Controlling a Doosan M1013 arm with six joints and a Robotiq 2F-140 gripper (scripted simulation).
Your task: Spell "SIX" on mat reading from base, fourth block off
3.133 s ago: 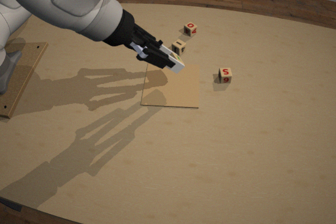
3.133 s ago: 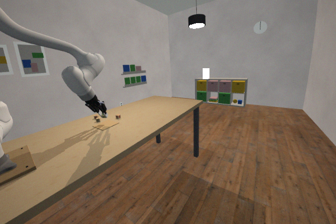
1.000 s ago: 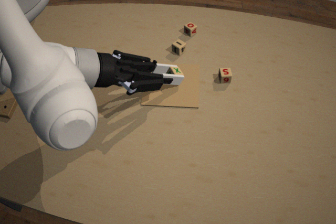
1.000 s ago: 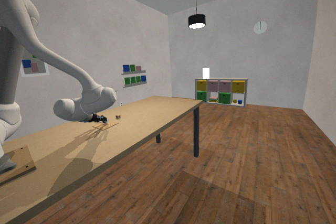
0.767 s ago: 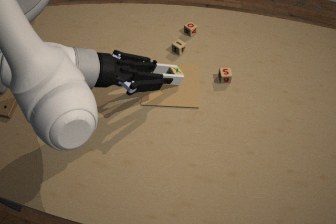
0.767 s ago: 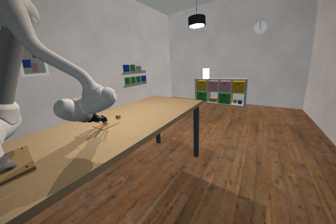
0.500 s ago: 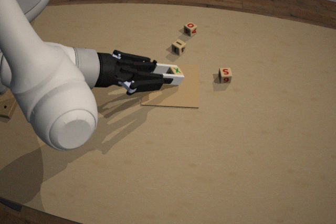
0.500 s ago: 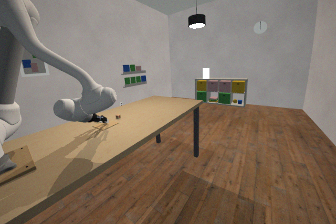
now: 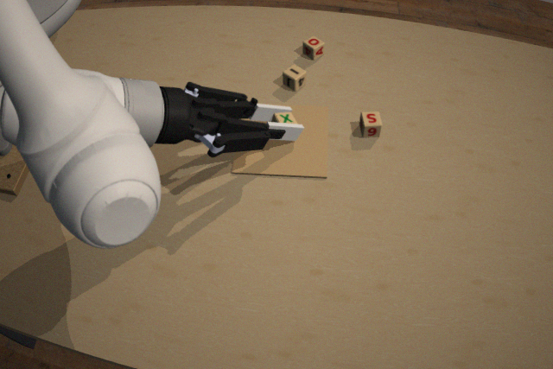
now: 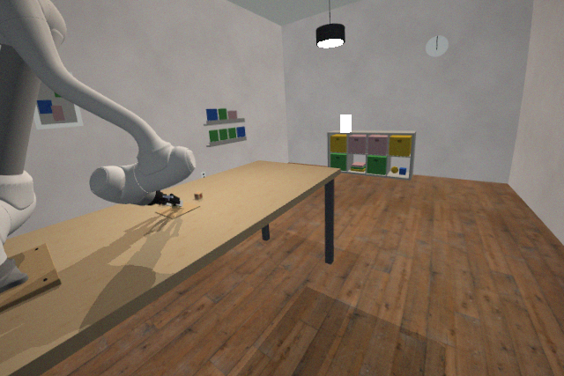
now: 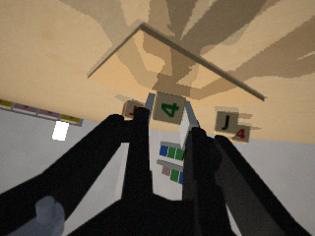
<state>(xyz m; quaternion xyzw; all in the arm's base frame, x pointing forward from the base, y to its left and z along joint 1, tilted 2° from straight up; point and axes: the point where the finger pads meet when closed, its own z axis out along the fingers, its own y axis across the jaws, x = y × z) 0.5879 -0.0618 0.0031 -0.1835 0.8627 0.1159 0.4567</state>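
The X block (image 9: pixel 284 117), green letter up, lies on the far part of the tan mat (image 9: pixel 290 146), between my gripper's (image 9: pixel 293 121) fingers. The fingers stand slightly open beside it, low over the mat. In the wrist view the block (image 11: pixel 169 107) shows a green 4 on its side, between the pads of my gripper (image 11: pixel 166 107), with the mat (image 11: pixel 172 64) beyond. The I block (image 9: pixel 294 77) and the O block (image 9: pixel 313 47) lie on the table off the mat's far edge. The S block (image 9: pixel 371 123) lies on the table right of the mat.
A wooden base plate (image 10: pixel 27 271) is at the arm's foot. The table's edge runs from the lower left up to the middle in the exterior view. The wrist view also shows the I block (image 11: pixel 225 121), the O block (image 11: pixel 240 133) and the S block (image 11: pixel 132 109).
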